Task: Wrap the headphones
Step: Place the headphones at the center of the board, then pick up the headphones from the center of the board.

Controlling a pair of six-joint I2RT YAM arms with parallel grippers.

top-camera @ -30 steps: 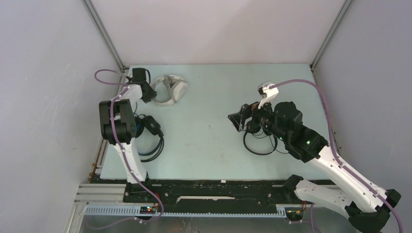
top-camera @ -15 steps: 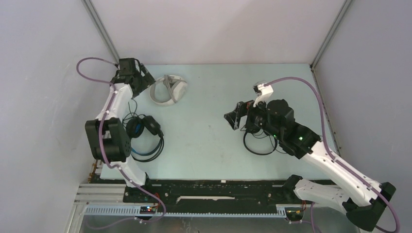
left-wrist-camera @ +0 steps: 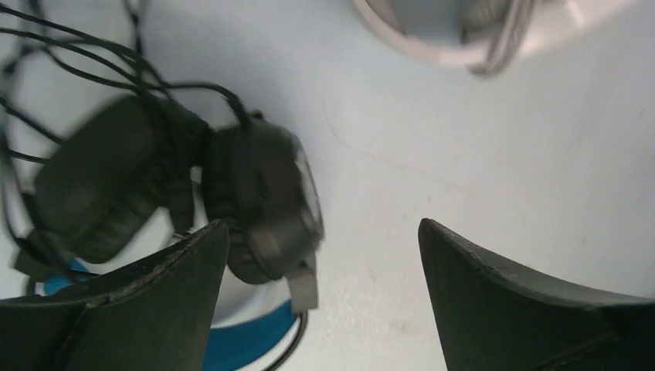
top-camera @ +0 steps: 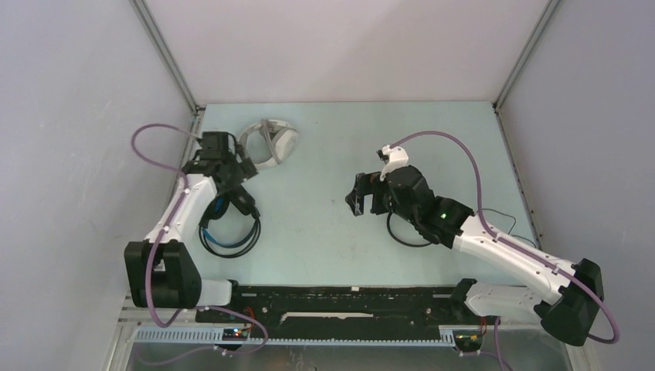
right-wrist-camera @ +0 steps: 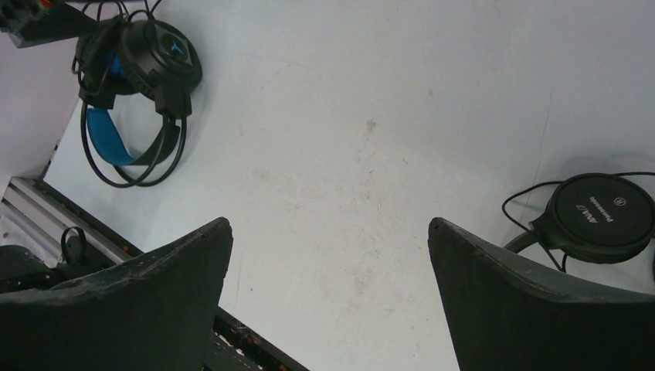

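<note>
We see three sets of headphones on the pale table (top-camera: 324, 239). The white-grey headphones (top-camera: 270, 144) lie at the far left, near the back corner. The black headphones with blue lining (top-camera: 230, 224) lie nearer to us along the left edge, with both ear cups folded together at the far end of the band. The slim black headphones (right-wrist-camera: 601, 216) lie right of centre, well apart from the other two. In the top view they are partly hidden under the right arm (top-camera: 502, 251), while the right wrist view shows one round ear cup lying flat on the table. The left gripper (left-wrist-camera: 324, 297) hangs above the ear cups of the blue-lined set, its jaws spread wide and holding nothing. In its wrist view the cups sit just by the finger at the left of the picture, and the rim of the white-grey set shows at the top edge. The left arm (top-camera: 179, 212) rises from its base at the near left corner, runs up along the table's left edge and bends at the wrist, so the gripper points downward and to the right. The right gripper (right-wrist-camera: 328, 297) is likewise spread wide and empty, above bare table around the middle. The right arm stretches low from its base at the near right, leftward across the table, its forearm passing over the slim set.
</note>
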